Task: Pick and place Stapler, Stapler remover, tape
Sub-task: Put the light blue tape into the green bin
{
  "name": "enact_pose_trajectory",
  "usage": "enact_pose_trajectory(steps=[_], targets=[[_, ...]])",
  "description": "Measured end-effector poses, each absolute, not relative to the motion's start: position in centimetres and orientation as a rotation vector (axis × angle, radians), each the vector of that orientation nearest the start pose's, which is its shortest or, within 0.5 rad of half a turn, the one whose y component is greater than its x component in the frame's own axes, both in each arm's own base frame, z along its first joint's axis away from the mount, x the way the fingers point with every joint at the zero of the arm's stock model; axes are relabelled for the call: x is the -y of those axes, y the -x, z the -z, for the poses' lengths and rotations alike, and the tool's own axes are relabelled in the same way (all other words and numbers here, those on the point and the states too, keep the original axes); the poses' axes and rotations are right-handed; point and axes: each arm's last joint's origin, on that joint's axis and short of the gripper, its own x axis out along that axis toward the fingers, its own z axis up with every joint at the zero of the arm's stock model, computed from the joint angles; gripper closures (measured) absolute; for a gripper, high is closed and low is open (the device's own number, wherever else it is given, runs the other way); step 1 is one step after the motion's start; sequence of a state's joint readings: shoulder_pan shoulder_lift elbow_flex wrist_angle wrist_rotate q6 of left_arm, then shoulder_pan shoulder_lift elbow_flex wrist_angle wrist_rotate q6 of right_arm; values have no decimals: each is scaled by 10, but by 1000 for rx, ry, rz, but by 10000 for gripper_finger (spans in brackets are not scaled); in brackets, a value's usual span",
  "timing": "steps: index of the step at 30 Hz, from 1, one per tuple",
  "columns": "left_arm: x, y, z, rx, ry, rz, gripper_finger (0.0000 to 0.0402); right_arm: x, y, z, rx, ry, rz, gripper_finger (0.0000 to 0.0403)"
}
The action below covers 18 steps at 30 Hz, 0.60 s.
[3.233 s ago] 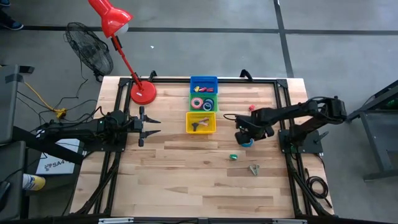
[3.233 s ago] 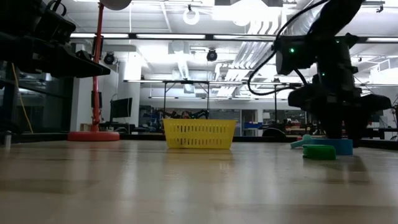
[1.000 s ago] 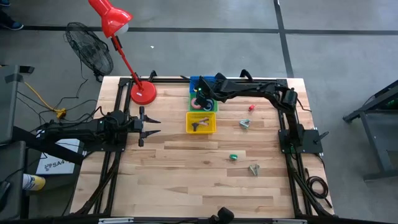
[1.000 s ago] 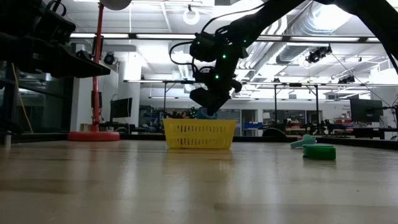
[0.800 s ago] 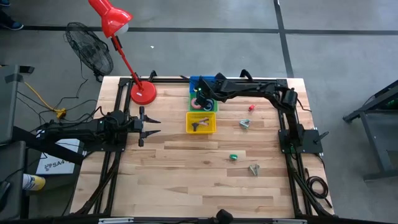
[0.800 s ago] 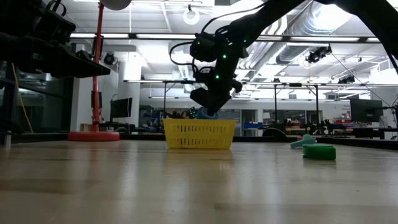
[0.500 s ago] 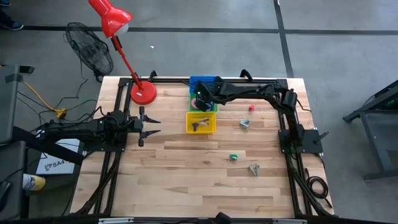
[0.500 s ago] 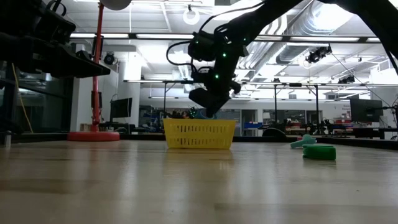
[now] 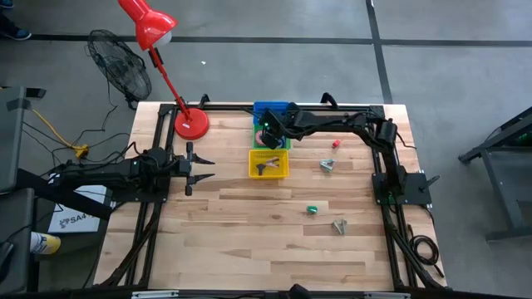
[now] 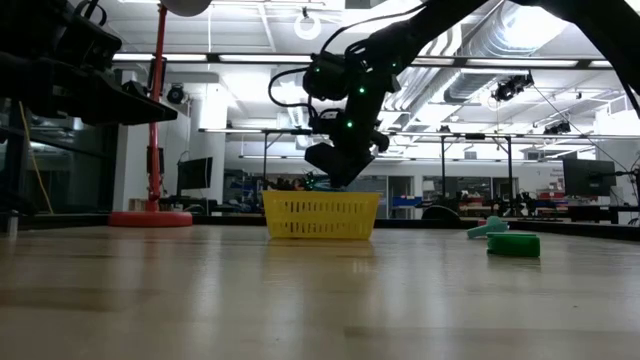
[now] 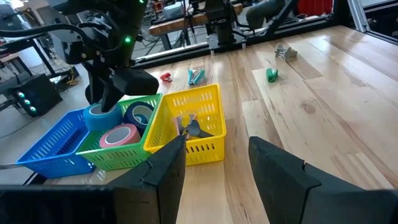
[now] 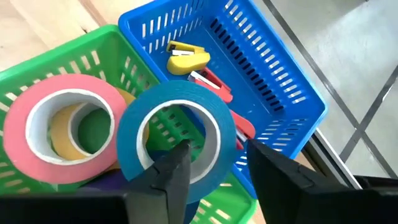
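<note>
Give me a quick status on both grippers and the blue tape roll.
Right gripper over green plastic basket, fingers straddling blue ring-shaped tape roll, grip unclear. Left gripper open, parked at table's left. Pink tape roll already in basket; nothing blocking.

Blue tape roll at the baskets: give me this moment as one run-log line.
right gripper: open, over green basket | blue tape roll: released among other rolls, beside pink tape roll | left gripper: open, idle at table's left

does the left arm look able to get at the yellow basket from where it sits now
Probably yes. The left tool waits open at the table's left side, pointing toward the yellow basket, with only bare wood between them. The right tool is busy over the green basket behind it, so crowding there is the one concern.
</note>
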State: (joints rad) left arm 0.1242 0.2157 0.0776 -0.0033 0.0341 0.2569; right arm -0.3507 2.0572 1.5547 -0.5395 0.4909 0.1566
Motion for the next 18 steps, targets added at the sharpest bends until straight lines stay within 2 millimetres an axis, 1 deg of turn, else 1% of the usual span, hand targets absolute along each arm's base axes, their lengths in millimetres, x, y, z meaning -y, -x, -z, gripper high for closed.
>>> enact_pose_trajectory(steps=[6,10,18], targets=[[-12,-108,-172,-152,-245,-71,229,159,-403,-191,-1016,-72,802,246],[-12,-108,-172,-152,-245,-71,229,159,-402,-191,-1039,-34,808,245],[-12,-108,-172,-152,-245,-71,229,154,-396,-213,-1052,51,714,250]])
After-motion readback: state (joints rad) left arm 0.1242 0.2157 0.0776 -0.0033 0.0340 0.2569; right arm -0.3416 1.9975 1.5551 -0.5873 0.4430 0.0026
